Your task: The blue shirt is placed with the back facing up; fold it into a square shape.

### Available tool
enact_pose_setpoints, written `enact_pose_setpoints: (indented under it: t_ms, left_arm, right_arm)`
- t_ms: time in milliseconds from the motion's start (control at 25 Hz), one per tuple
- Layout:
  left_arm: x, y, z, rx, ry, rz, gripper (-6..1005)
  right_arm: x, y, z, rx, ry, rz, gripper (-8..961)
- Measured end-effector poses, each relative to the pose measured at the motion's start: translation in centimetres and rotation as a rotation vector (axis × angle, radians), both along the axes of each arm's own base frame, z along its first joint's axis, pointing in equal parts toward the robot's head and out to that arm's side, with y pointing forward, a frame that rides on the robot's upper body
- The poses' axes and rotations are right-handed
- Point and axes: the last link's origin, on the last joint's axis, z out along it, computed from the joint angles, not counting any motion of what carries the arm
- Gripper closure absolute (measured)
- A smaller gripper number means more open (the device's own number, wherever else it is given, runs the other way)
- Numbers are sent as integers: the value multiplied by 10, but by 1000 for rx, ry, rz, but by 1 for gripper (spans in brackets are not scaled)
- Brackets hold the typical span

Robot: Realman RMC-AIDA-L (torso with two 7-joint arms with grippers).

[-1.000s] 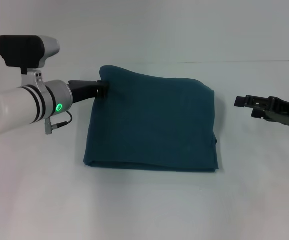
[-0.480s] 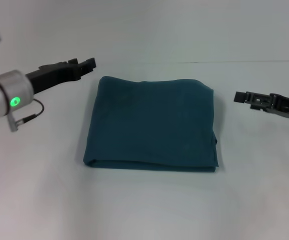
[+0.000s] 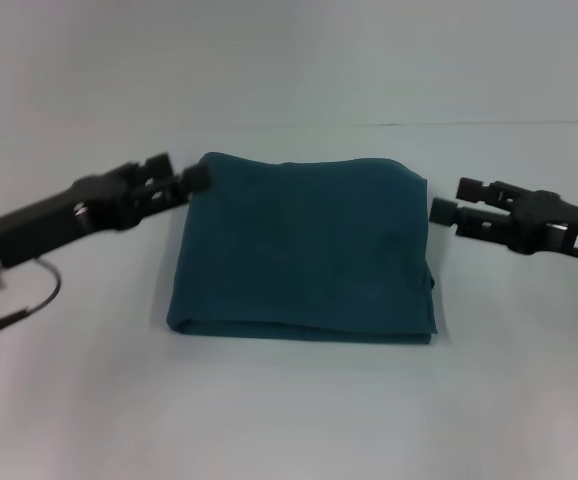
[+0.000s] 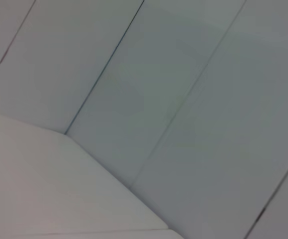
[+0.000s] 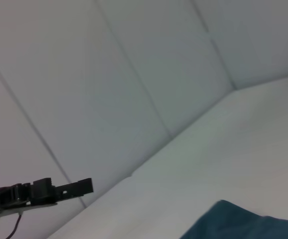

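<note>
White tabletop [image 3: 289,420] carries the blue shirt [image 3: 304,250], already folded into a near-square. The left gripper [image 3: 181,178], fingers apart, hovers at the shirt's far-left corner; the right gripper [image 3: 451,200], also spread, sits just off its far-right corner. Any brush could snag an edge and undo the fold.

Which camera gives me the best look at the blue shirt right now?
The head view: the whole blue shirt lies folded in a near-square on the white table. The right wrist view catches only one corner of it; the left wrist view shows none of it.
</note>
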Motion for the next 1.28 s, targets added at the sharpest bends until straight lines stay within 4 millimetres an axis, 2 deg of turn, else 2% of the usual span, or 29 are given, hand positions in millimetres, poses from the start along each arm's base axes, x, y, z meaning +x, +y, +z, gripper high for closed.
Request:
enact_pose_setpoints:
  t_ms: [160, 440, 680, 840, 1280]
  left_arm:
    - [-12, -22, 0, 6, -14, -31, 73]
    - [-27, -47, -11, 21, 48, -119, 43]
    - [-27, -64, -28, -114, 135, -227, 51]
    - [-27, -68, -34, -189, 174, -257, 51]
    - [-26, -67, -33, -188, 174, -260, 51]
  right_arm:
    - [-6, -5, -6, 1, -19, 82, 36]
    - [-16, -10, -19, -49, -55, 167, 37]
    - [-25, -19, -32, -180, -119, 239, 38]
    - [-28, -22, -36, -261, -162, 262, 38]
    - [-26, -24, -41, -296, -194, 264, 38]
